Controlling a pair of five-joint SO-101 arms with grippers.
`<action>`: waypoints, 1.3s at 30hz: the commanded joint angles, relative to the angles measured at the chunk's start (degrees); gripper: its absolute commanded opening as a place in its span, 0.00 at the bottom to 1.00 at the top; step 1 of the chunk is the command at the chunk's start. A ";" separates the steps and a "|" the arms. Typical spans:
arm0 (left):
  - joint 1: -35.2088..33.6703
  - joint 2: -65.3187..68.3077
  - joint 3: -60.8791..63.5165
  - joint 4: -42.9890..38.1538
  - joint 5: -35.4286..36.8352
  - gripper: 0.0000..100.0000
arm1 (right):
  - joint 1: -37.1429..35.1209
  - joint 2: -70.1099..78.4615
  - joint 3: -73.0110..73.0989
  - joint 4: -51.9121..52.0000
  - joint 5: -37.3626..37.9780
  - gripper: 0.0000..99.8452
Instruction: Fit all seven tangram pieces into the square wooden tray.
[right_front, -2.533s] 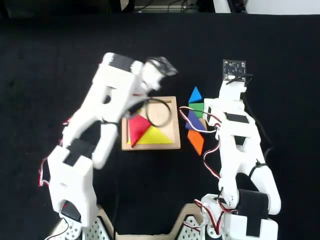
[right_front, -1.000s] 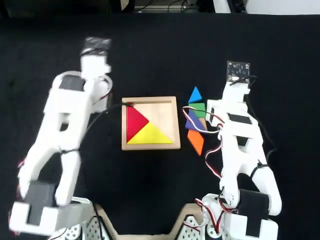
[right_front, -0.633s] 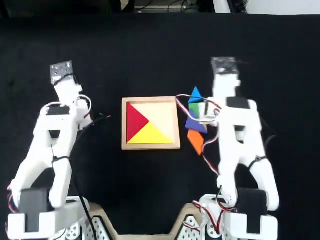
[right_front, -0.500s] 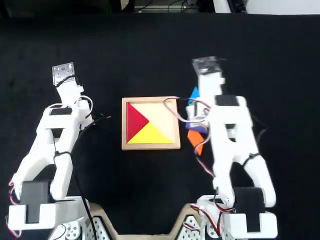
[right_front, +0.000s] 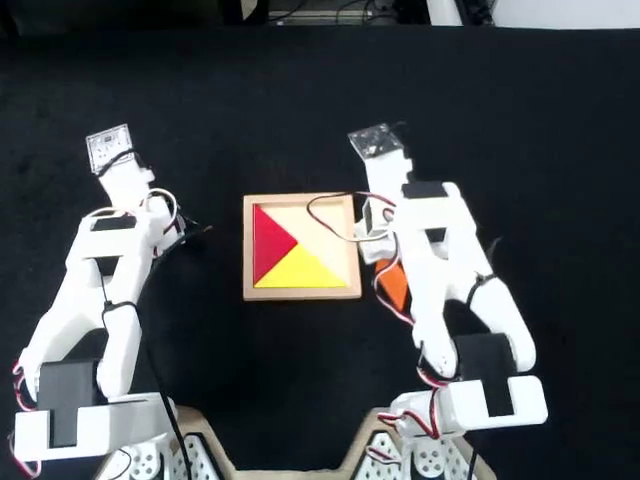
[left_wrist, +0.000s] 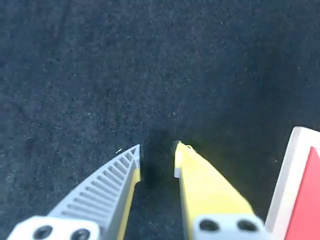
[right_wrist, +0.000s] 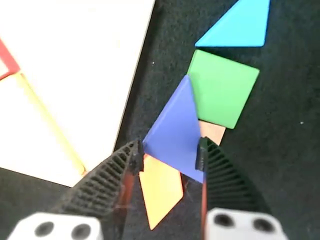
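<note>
the wooden tray (right_front: 300, 199) lies in the middle of the black table cloth (right_front: 300, 90), between the two arms. inside it sit a red triangle (right_front: 268, 243) against the side nearest the left arm and a yellow triangle (right_front: 300, 270) along the near side, the two touching along one edge; the remainder of the tray floor is bare wood.

the other pieces lie on the cloth just beside the tray, on the right arm's side. the right gripper (right_wrist: 167, 150) hangs over them with its jaws parted, one finger on each side of the violet-blue triangle (right_wrist: 172, 130); i cannot tell whether the fingers touch it. a green square (right_wrist: 222, 87) touches that triangle's tip, a light blue triangle (right_wrist: 240, 25) lies just beyond the square, an orange parallelogram (right_wrist: 160, 187) pokes out from under the violet-blue one, and a pale tan piece (right_wrist: 212, 132) shows between square and triangle.

the left gripper (left_wrist: 157, 150) is over bare cloth beside the tray, jaws a narrow gap apart and holding nothing.
</note>
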 joint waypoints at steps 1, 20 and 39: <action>-0.22 -0.18 -0.92 -0.79 0.97 0.13 | 0.44 -0.84 -2.95 -1.23 2.46 0.19; -0.31 -0.09 -0.92 -0.79 0.97 0.13 | 0.53 -0.66 -1.45 -2.81 14.07 0.23; -0.22 0.26 -0.92 -1.93 0.97 0.13 | -0.26 6.46 -3.47 -2.37 14.42 0.23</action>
